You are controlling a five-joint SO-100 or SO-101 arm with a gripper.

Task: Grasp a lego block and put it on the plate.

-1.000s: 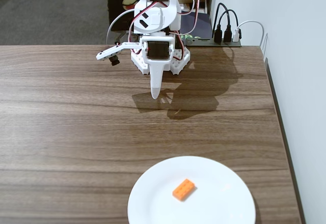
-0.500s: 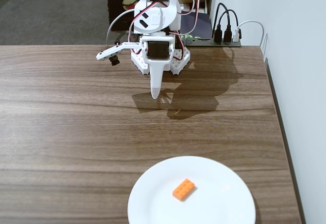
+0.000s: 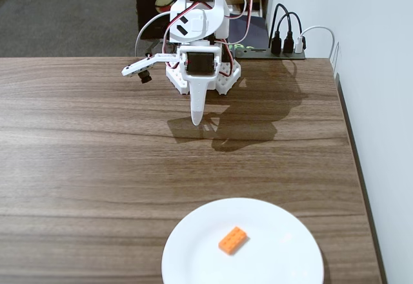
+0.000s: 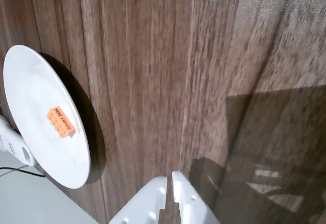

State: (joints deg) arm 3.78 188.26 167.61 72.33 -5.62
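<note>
A dark wood desk (image 3: 77, 161) stands beside a white wall (image 3: 374, 32); grey floor (image 3: 64, 19) lies behind it.

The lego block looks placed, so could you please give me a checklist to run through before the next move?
1. Lego block lies on the plate: ok.
2. Block well inside the rim, not at the edge: ok.
3. Claw holds nothing, fingertips nearly together: ok.
4. Claw far from plate, back near the arm base: ok.
5. Other blocks left on the table: none seen, ok.
6. Text printed on the block: yes.
</note>
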